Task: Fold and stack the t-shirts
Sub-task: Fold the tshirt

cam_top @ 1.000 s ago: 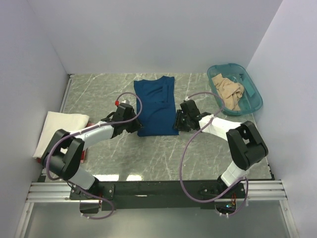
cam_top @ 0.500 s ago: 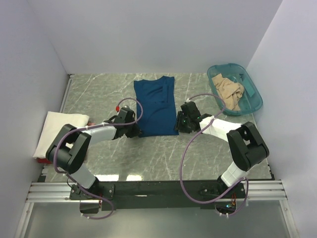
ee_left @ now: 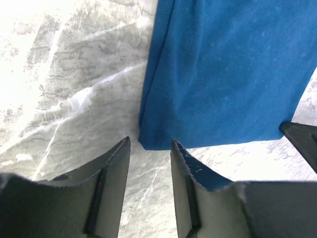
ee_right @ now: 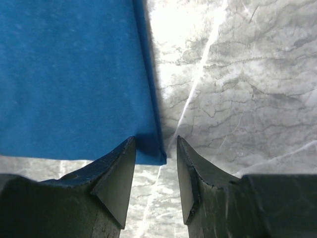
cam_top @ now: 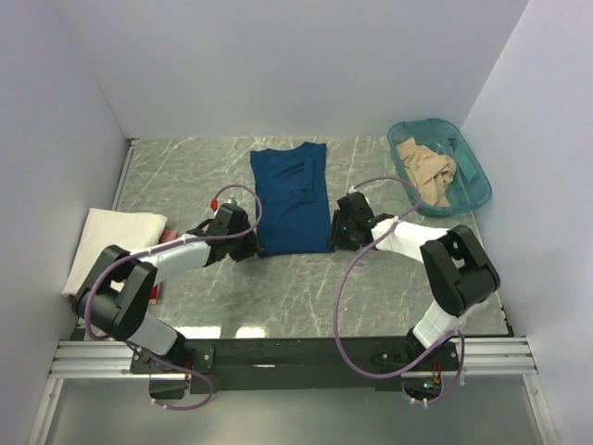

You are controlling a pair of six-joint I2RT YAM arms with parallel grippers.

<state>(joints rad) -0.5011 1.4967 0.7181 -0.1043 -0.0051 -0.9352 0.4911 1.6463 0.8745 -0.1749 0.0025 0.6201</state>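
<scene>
The navy blue t-shirt (cam_top: 292, 197) lies folded lengthwise into a tall strip on the marble table. My left gripper (cam_top: 248, 243) is open at its near left corner (ee_left: 148, 144), which lies between the fingertips, untouched. My right gripper (cam_top: 339, 232) is open at the near right corner (ee_right: 157, 157), which sits between its jaws. The cream-white t-shirt (cam_top: 109, 239) lies folded at the far left. The tan-beige t-shirt (cam_top: 429, 174) sits crumpled in the teal tub (cam_top: 471, 190).
The tub stands at the back right by the right wall. A small red object (cam_top: 169, 237) lies beside the cream shirt. White walls close in the back and both sides.
My left gripper lowered toward the shirt's near left corner. My right gripper shifted slightly toward the near right corner. The shirt has not moved.
</scene>
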